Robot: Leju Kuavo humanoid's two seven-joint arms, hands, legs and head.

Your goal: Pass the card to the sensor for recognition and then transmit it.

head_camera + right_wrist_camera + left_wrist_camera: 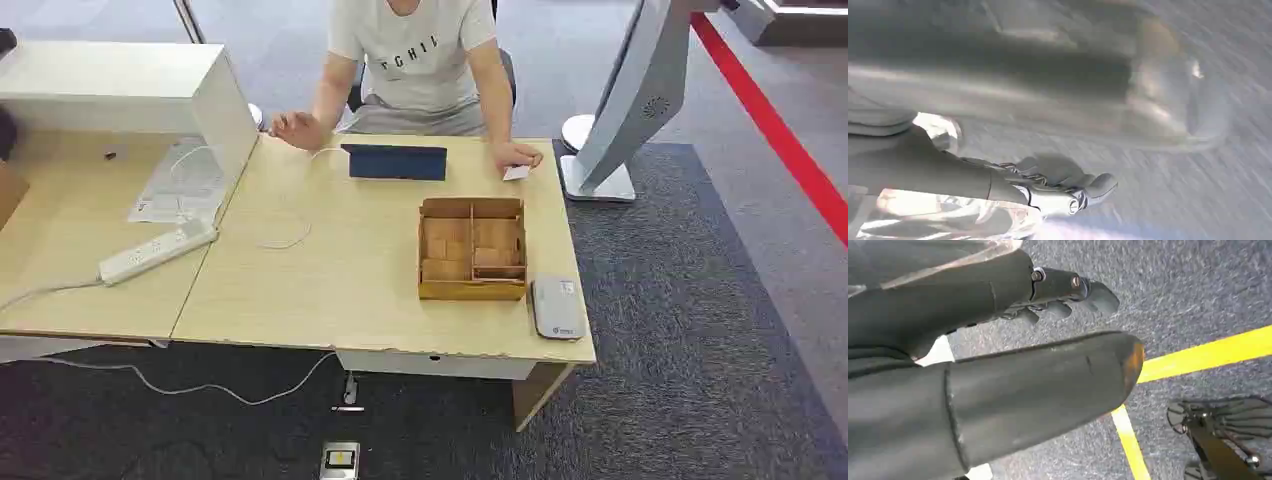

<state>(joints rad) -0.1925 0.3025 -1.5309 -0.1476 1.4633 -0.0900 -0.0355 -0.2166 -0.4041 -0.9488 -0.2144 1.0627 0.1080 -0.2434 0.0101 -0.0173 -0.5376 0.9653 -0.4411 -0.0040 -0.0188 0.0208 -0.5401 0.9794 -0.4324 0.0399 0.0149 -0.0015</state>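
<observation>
A white card (516,172) lies at the table's far right edge under the fingers of a seated person (415,60). The grey flat sensor (557,307) sits near the front right corner of the table (330,290). In the left wrist view my left hand (1038,385) hangs over grey carpet, its thumb apart from the dark fingers (1068,290), with nothing in it. My right hand (1048,85) is blurred in the right wrist view; its fingers (1068,192) stand apart from the thumb and hold nothing.
A wooden box (472,248) with compartments stands left of the sensor. A dark blue tablet case (397,162) is propped at the far edge. A power strip (157,250) and a white cabinet (130,85) occupy the left. A grey stand (620,110) rises at the right.
</observation>
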